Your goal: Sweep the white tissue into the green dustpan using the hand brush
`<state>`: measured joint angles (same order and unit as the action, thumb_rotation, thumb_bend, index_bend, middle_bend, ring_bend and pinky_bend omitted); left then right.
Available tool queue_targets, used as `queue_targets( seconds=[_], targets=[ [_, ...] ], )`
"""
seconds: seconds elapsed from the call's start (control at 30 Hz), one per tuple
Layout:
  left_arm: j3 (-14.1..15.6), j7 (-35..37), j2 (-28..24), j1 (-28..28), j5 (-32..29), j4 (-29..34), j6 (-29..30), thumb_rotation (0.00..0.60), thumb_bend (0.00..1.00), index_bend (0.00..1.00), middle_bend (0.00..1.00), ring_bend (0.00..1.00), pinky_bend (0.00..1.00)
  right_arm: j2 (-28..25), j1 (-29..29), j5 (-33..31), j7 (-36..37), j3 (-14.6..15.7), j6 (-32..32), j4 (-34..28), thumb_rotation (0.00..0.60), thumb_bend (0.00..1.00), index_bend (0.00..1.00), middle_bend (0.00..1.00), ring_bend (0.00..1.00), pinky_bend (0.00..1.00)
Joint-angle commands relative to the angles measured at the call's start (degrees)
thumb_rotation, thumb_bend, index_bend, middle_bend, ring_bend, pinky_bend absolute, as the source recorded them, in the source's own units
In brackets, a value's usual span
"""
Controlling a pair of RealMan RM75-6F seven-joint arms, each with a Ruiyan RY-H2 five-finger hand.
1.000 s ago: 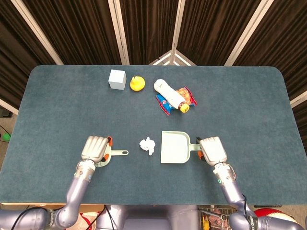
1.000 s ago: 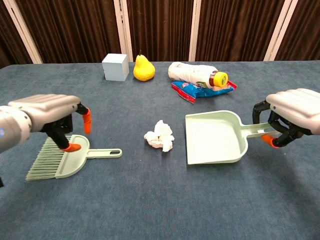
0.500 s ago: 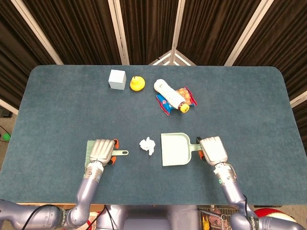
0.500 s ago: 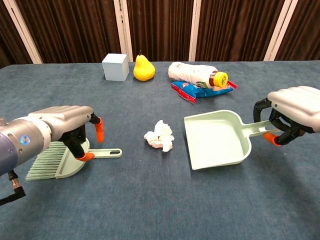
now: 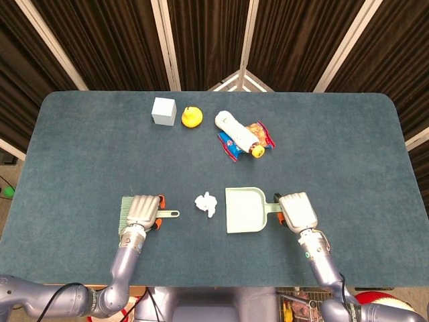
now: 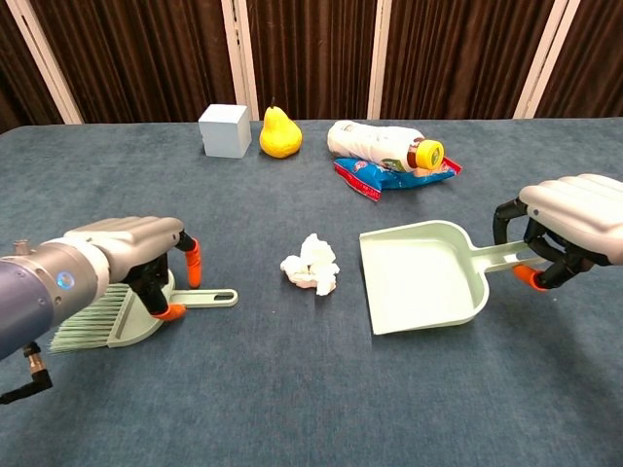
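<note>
Far back on the blue table [image 5: 348, 141]: a pale cube [image 5: 163, 111], just beside it a yellow pear [image 5: 192, 117], then a white bottle [image 5: 236, 131] lying on a snack bag [image 5: 229, 145].

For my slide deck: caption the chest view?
Left hand over the hand brush, right hand gripping the green dustpan, white tissue between.

Left hand [image 5: 143, 211] covers the brush [image 6: 97, 317] body from above. Dustpan [image 6: 424, 277] handle end hidden within right hand [image 6: 569, 226], cropped at frame edge.
</note>
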<state>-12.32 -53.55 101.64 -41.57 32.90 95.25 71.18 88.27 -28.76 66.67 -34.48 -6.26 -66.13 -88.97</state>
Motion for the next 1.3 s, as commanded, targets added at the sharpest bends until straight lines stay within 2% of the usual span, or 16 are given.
queue_targets(
  seconds=[0.03,0.23,0.3,0.37,0.47,0.57,0.77,1.03,1.3],
  targets=[
    [0.04,0.23,0.81,-0.56,-0.33,-0.84,-0.28,0.600,0.42,0.43,1.00,1.00,1.00,-0.02,-0.03,-0.17,0.02,-0.05,0.03,0.08,0.600,0.51,0.69,0.86,0.87,0.88],
    [0.52,0.53,1.92,-0.94,-1.58,-2.53,-0.34,0.600,0.45,0.47,1.00,1.00,1.00,-0.30,-0.23,-0.50,-0.08,-0.16,0.21,-0.13,0.600,0.51,0.69,0.86,0.87,0.88],
    [0.64,0.73,2.04,-0.88,-2.00,-2.85,-0.27,0.600,0.50,0.52,1.00,1.00,1.00,-0.23,-0.25,-0.56,-0.30,-0.08,0.17,-0.23,0.600,0.51,0.69,0.86,0.87,0.88],
    [0.69,1.14,2.09,-0.79,-1.93,-3.04,0.00,0.600,0.58,0.62,1.00,1.00,1.00,-0.14,-0.27,-0.58,-0.52,0.02,0.10,-0.43,0.600,0.51,0.69,0.86,0.87,0.88],
    [0.37,2.98,2.16,-0.48,-0.42,-3.04,0.62,0.600,0.63,0.71,1.00,1.00,1.00,0.17,-0.38,-0.74,-1.22,0.18,0.05,-0.72,0.600,0.51,0.69,0.86,0.87,0.88],
    [-0.32,5.66,2.00,-0.24,2.06,-2.38,0.78,0.600,0.64,0.75,1.00,1.00,1.00,0.62,-0.58,-0.95,-2.12,0.22,-0.05,-1.01,0.600,0.51,0.69,0.86,0.87,0.88],
    [-2.06,9.90,1.99,-0.54,7.09,-0.34,1.27,0.600,0.65,0.77,1.00,1.00,1.00,2.09,-1.36,-1.58,-5.80,0.01,-0.87,-1.19,0.600,0.51,0.69,0.86,0.87,0.88],
    [-3.71,10.07,3.33,-2.05,6.74,1.39,1.19,0.600,0.65,0.77,1.00,1.00,1.00,2.86,-2.43,-3.54,-8.74,-1.39,-1.33,0.36,0.600,0.52,0.69,0.86,0.87,0.88],
    [-5.90,11.23,7.38,-4.75,7.39,-0.82,0.35,0.600,0.65,0.78,1.00,1.00,1.00,3.88,-3.59,-5.26,-10.82,-1.83,-0.89,0.93,0.600,0.52,0.69,0.86,0.87,0.88]
  ],
)
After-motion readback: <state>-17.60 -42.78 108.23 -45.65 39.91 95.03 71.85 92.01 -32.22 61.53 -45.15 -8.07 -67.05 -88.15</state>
